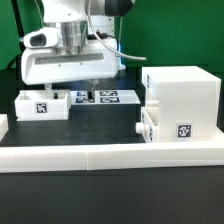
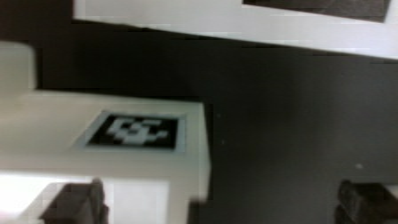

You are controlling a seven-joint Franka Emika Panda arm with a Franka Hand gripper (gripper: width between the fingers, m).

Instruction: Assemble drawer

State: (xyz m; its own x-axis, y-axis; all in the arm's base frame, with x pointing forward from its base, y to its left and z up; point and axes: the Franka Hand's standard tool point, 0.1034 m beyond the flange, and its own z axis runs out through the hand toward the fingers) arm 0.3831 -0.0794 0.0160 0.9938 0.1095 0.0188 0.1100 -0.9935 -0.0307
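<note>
The white drawer housing (image 1: 182, 92) stands at the exterior view's right, with a tag low on its front. A small knobbed tray (image 1: 150, 125) sits at its lower side, knob pointing to the exterior view's left. A second white tray (image 1: 40, 104) with a tag lies at the exterior view's left. It also shows in the wrist view (image 2: 139, 130). My gripper (image 1: 88, 80) (image 2: 217, 205) hangs open and empty above this tray's edge. One dark finger (image 2: 71, 204) is over the tray and the other over the black table.
The marker board (image 1: 105, 97) (image 2: 231, 20) lies flat behind the gripper. A long low white border wall (image 1: 110, 155) runs along the front of the black table.
</note>
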